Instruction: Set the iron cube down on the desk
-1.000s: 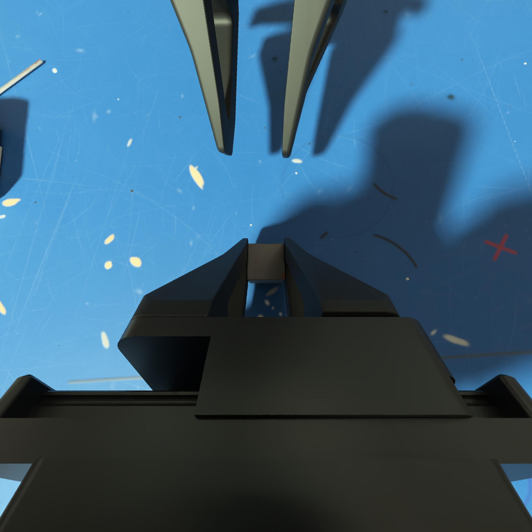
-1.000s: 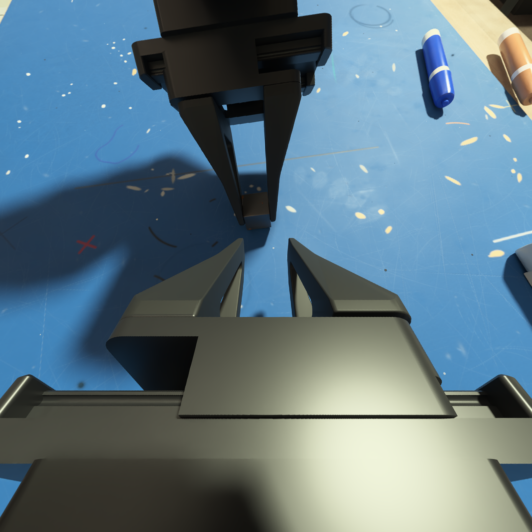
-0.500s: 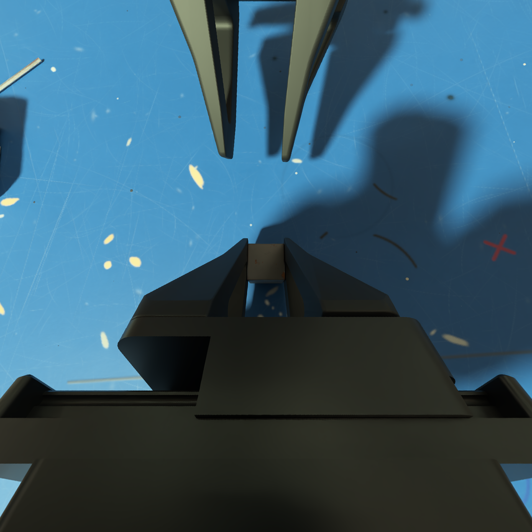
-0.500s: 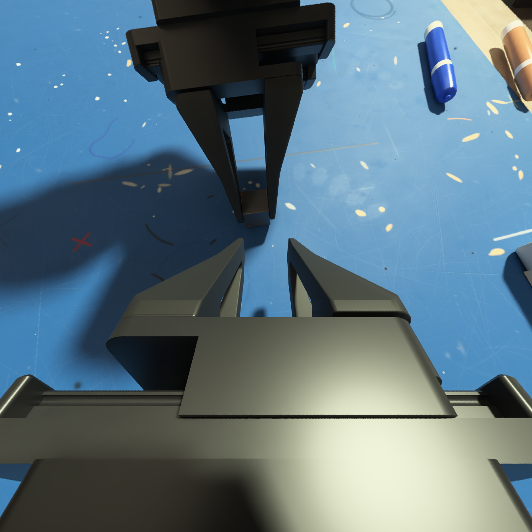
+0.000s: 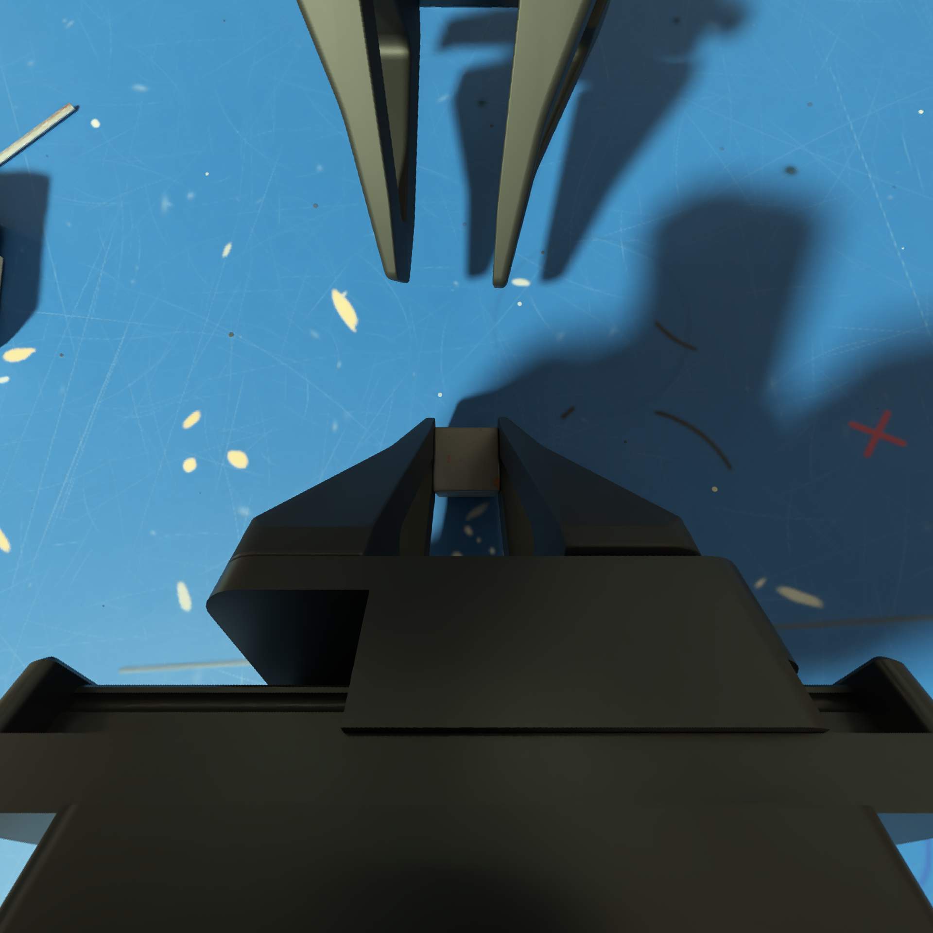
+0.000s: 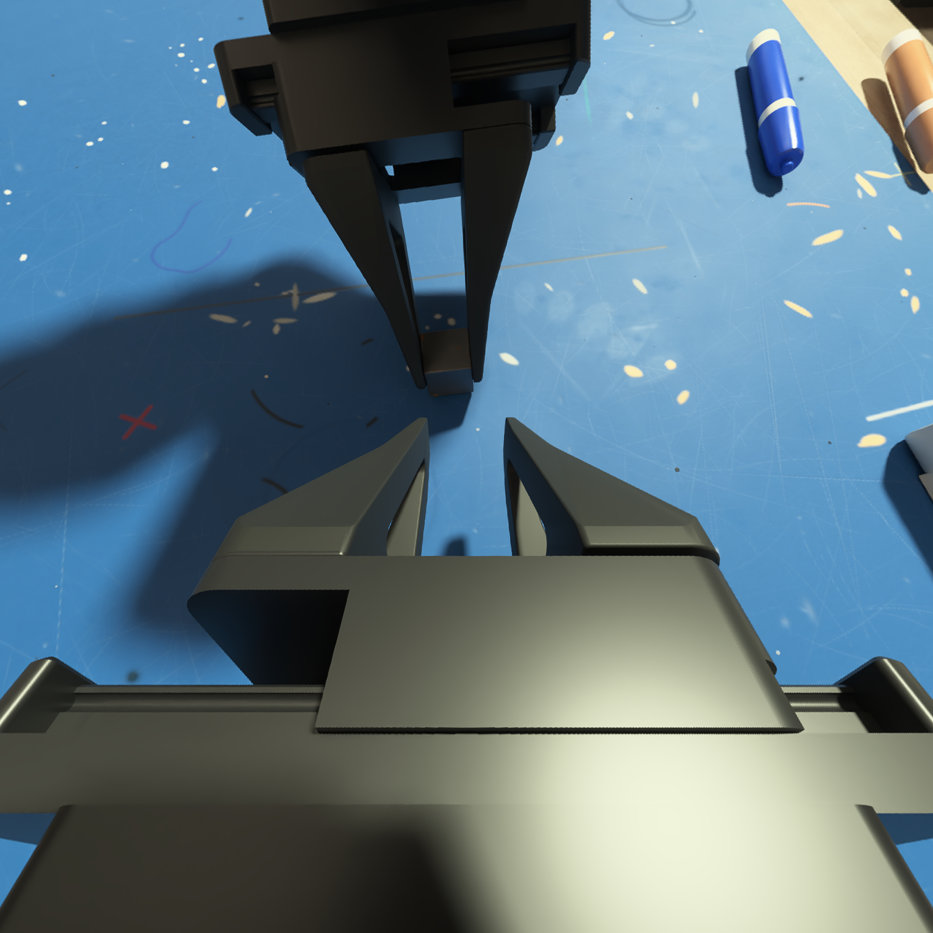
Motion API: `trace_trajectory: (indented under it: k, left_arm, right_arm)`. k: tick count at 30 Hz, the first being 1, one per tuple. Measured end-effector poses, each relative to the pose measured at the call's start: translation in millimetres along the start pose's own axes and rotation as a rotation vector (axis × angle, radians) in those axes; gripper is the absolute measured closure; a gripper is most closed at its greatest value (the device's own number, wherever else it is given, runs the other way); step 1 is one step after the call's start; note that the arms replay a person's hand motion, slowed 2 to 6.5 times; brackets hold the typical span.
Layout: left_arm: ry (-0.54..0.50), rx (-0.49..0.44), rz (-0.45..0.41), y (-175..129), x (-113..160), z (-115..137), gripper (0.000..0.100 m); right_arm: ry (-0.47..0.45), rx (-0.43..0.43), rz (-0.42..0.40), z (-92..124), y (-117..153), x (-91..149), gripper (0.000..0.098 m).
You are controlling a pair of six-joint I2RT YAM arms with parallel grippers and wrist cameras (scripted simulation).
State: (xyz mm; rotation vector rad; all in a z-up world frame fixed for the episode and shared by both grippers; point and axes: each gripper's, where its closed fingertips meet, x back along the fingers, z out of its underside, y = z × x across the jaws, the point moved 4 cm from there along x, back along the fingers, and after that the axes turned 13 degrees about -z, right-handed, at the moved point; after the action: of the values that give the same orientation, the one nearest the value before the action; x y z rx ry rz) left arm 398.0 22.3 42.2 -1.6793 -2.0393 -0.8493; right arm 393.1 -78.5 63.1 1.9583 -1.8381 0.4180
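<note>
A small grey iron cube (image 5: 465, 460) sits clamped between the fingertips of my left gripper (image 5: 466, 429), which is shut on it above the blue desk mat (image 5: 252, 353). In the right wrist view the same cube (image 6: 447, 361) shows between the left gripper's dark fingers (image 6: 399, 282), low over the mat; whether it touches the mat I cannot tell. My right gripper (image 6: 466, 426) is open and empty, its tips just short of the cube. It shows in the left wrist view (image 5: 449, 282) as two pale fingers pointing at me.
A blue marker (image 6: 772, 101) and an orange marker (image 6: 909, 96) lie at the far right by the mat's wooden edge. A pale object (image 6: 921, 454) sits at the right edge. A red cross mark (image 6: 136, 420) is on the mat to the left.
The right wrist view has shifted slightly, so the left gripper and cube look a little nearer. The left gripper stays shut on the cube.
</note>
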Motion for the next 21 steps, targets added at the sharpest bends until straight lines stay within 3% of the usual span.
trace_trajectory:
  k: [11,21]
  left_arm:
    - [-0.001,-0.002,-0.002,-0.1,0.0,0.0,0.08]
    - [0.001,0.006,0.004,0.4,1.6,0.1,0.065]
  right_arm:
    - [0.002,0.0,0.001,0.1,-0.2,0.0,0.0729]
    - [0.005,0.003,0.003,0.1,-0.2,-0.4,0.0729]
